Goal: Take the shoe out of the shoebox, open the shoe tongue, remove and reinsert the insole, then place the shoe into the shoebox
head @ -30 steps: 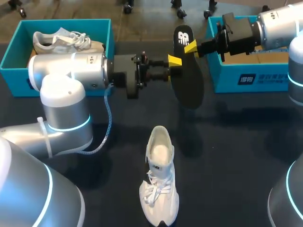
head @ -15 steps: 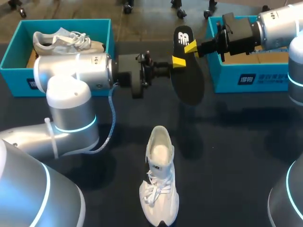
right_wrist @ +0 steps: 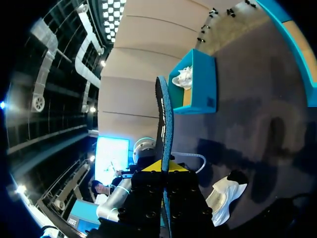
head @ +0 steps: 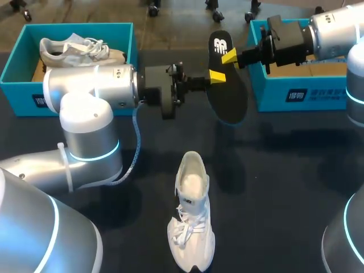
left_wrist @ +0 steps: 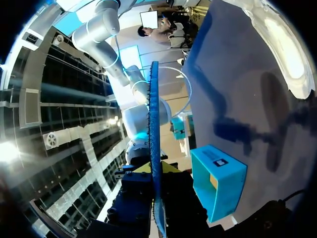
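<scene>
A black insole (head: 227, 91) hangs in the air above the table's far middle, held from both sides. My right gripper (head: 230, 57) is shut on its far end near the printed heel. My left gripper (head: 215, 75) pinches the insole's left edge, fingers shut on it. In the left wrist view the insole (left_wrist: 154, 124) stands edge-on between the left gripper's (left_wrist: 154, 171) fingers. The right wrist view shows the same insole (right_wrist: 165, 124) rising out of the right gripper (right_wrist: 165, 168). The white shoe (head: 192, 227) stands upright on the table, toe toward the front edge, its mouth wide.
A teal shoebox (head: 17, 62) at the back left holds a second white shoe (head: 74, 50). Another teal shoebox (head: 296, 94) stands at the back right under my right arm. My left arm's elbow (head: 85, 125) stands over the table's left side.
My left gripper moved right to the insole's edge and its fingers came together on it. The right arm, the insole and the shoe on the table stayed put.
</scene>
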`<state>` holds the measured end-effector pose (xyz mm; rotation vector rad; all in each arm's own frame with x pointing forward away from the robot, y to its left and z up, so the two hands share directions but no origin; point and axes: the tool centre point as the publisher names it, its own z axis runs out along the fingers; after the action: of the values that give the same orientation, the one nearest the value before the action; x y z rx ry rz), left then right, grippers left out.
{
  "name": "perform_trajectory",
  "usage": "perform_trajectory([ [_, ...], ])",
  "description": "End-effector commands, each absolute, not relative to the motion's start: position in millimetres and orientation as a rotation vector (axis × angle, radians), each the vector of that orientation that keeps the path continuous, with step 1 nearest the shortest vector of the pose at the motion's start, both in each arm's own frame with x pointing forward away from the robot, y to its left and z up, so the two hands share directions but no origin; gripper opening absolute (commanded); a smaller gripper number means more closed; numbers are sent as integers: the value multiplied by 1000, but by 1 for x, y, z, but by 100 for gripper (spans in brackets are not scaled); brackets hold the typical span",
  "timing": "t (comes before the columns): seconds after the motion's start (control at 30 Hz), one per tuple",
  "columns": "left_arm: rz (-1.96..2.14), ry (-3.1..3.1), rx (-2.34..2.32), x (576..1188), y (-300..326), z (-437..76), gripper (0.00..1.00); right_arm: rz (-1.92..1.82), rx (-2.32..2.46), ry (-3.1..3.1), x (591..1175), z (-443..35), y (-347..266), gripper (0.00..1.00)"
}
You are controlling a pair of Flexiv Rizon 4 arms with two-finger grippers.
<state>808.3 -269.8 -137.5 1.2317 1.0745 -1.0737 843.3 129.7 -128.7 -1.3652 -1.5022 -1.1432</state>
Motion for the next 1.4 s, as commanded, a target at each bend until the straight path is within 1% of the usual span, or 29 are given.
perform_trajectory([
  [0.03, -1072, 1073, 1231, 808, -270, -138, 0, -1141, -1367, -1503, 844, -129, 131, 49],
  [0.07, -1071, 1073, 1232, 807, -269, -138, 0, -1148, -1365, -1501, 843, -129, 131, 100],
  [0.4, -1082, 1122, 1245, 802, -236, -145, 0, -1217, -1371, -1493, 829, -128, 114, 100],
  [0.63, -1108, 1323, 1215, 800, -206, -149, 0, -1222, -1397, -1463, 823, -131, 102, 100],
  [0.77, -1189, 1435, 1241, 797, -188, -152, 0, -1220, -1401, -1456, 823, -131, 101, 100],
  [1.23, -1189, 1435, 1241, 797, -188, -152, 0, -1220, -1401, -1456, 823, -131, 101, 100],
  [1.3, -1238, 1458, 1246, 792, -191, -155, 0, -1220, -1401, -1456, 823, -131, 101, 100],
  [1.4, -1423, 1559, 1196, 785, -190, -153, 0, -1220, -1401, -1456, 823, -131, 101, 100],
])
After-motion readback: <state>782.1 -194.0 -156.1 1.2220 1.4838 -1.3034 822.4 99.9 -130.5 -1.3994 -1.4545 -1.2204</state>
